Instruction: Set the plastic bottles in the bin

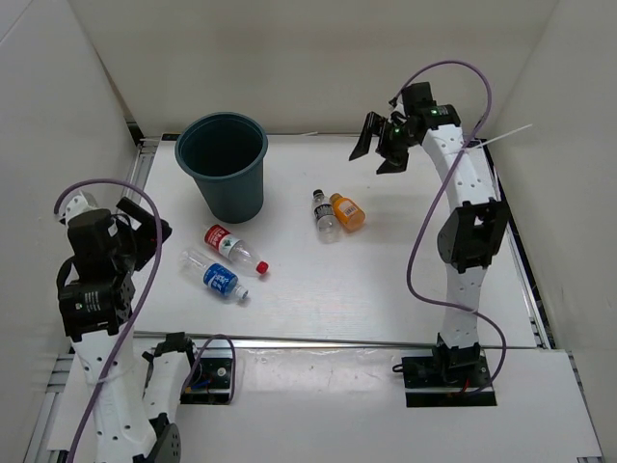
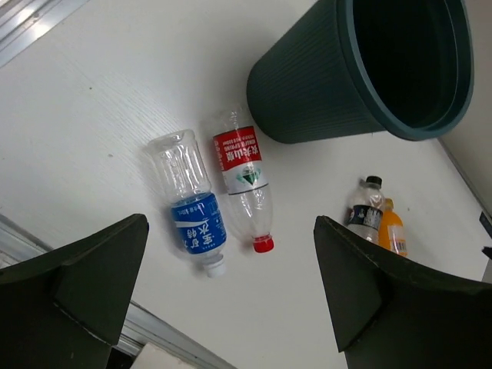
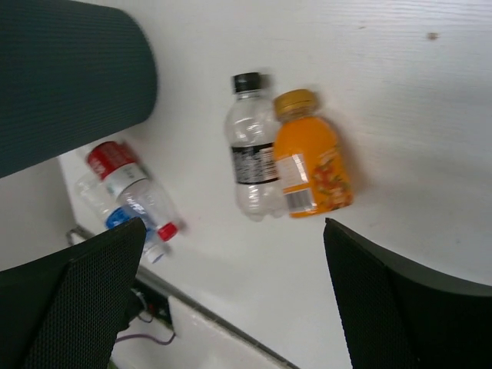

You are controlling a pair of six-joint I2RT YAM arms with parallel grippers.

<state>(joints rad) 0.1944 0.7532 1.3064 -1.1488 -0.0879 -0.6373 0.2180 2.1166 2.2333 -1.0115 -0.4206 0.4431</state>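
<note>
From above, the dark teal bin (image 1: 231, 198) stands upright at 10 o'clock on the white table (image 1: 405, 280), nothing visible inside it. Four bottles lie on their sides. The red-label bottle (image 1: 234, 249) and blue-label bottle (image 1: 215, 276) are side by side at 8 o'clock. The small clear dark-capped bottle (image 1: 324, 212) and the orange bottle (image 1: 347, 212) touch near the centre. The left gripper (image 1: 147, 224) hangs at 9 o'clock and the right gripper (image 1: 374, 159) at 1 o'clock, both off the table.

In the left wrist view, the jaws are spread wide and hold nothing. The red- and blue-label bottles lie between them, caps toward 6 o'clock, with the bin at 1 o'clock.

In the right wrist view, the jaws gape wide and empty. The dark-capped and orange bottles lie at centre, caps toward 12 o'clock, with the bin's wall at 10 o'clock.
</note>
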